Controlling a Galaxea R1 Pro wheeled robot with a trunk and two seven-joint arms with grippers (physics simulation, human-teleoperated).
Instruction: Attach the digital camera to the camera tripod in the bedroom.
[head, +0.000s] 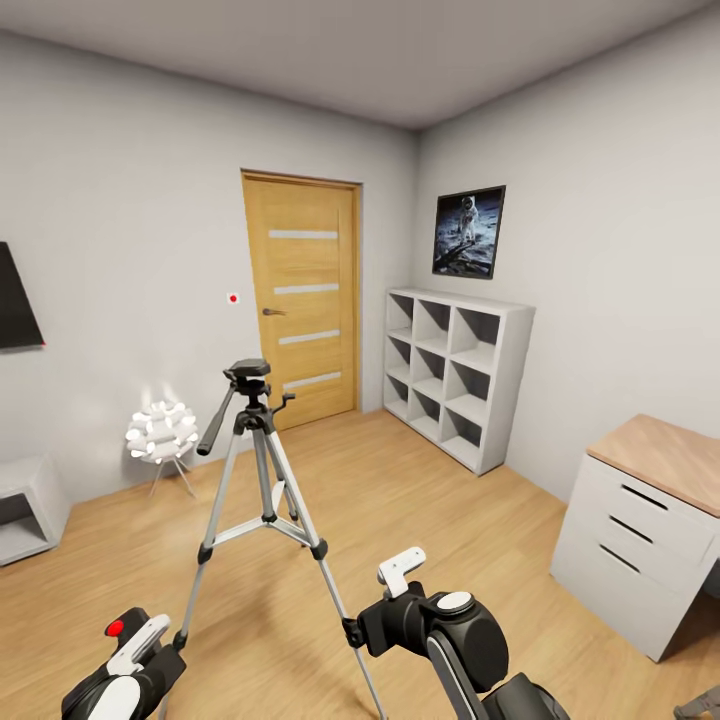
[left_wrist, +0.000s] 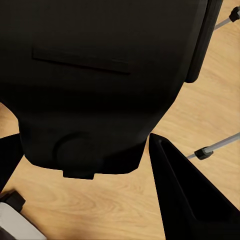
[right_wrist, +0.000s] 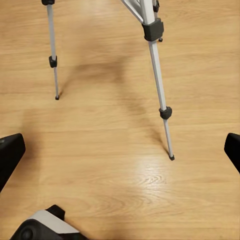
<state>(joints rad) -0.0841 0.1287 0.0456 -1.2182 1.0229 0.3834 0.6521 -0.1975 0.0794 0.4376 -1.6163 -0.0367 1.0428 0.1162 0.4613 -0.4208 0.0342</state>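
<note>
The camera tripod (head: 262, 470) stands on the wood floor in mid-room, silver legs spread, its black head (head: 248, 376) bare and the pan handle slanting down to the left. At the lower left of the head view my left gripper (head: 128, 645) is shut on the digital camera (left_wrist: 100, 75), whose red button (head: 115, 628) peeks out. In the left wrist view the black body sits between the fingers (left_wrist: 185, 195). My right gripper (head: 378, 600) is open beside the tripod's near right leg (right_wrist: 159, 85), with only floor between its fingers.
A wooden door (head: 303, 300) is shut in the far wall. White cube shelves (head: 455, 375) stand against the right wall and a wood-topped white desk (head: 650, 520) at the near right. A white spiky lamp (head: 160, 432) and a low grey unit (head: 30, 505) sit at the left.
</note>
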